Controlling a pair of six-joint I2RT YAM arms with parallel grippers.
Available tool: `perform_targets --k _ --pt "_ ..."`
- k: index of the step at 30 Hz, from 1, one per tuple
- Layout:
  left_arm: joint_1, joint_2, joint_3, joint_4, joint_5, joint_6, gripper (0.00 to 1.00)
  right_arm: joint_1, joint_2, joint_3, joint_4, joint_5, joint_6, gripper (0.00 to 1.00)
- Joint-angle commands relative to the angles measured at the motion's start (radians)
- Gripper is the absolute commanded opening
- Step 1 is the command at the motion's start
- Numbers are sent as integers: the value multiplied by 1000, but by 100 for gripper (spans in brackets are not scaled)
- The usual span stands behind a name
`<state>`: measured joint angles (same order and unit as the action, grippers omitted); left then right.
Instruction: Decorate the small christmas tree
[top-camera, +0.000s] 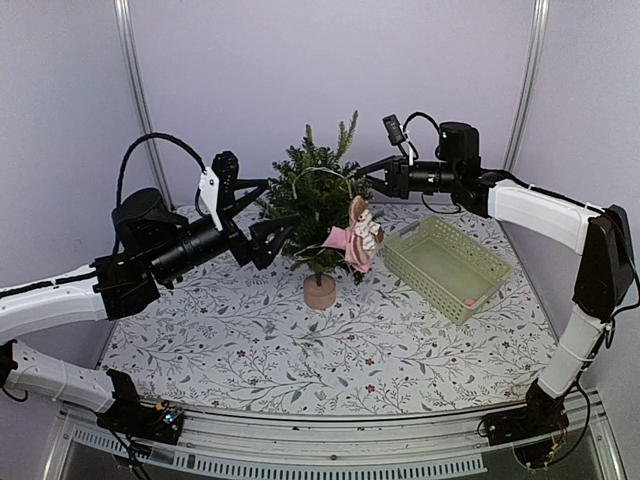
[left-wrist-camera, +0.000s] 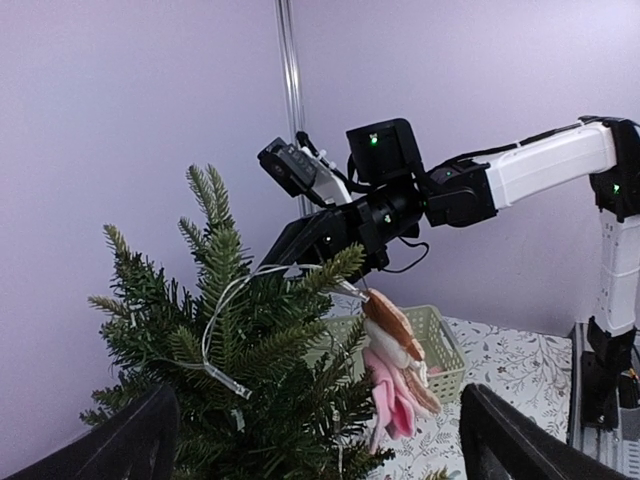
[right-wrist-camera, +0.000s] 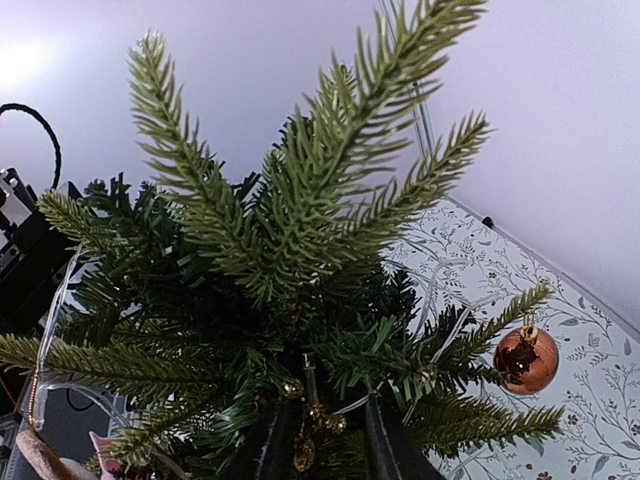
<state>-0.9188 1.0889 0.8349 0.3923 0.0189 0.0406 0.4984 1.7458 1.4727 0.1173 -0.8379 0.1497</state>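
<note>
The small christmas tree stands mid-table on a tan base, with a white light wire looped over it. A pink doll ornament hangs on its right side and also shows in the left wrist view. A copper ball hangs on a branch. My right gripper reaches into the upper right branches, its jaws narrowed around a gold bead ornament. My left gripper is open wide and empty short of the tree's left side.
A pale green basket lies right of the tree with a small pink item inside. The table has a floral cloth. Purple walls and metal posts close the back.
</note>
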Motion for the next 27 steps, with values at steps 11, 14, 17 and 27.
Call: perform_targets --k 11,14,17,27 --pt "18 1 -5 22 20 5 99 -49 -128 -35 3 56 7 53" --pt "18 8 1 22 22 8 99 -67 -145 -46 6 48 17 53" --pt "18 16 6 22 20 13 99 -90 -172 -75 6 45 25 53" --pt "28 10 -11 20 15 -2 99 -155 -377 -268 -527 475 -53 53"
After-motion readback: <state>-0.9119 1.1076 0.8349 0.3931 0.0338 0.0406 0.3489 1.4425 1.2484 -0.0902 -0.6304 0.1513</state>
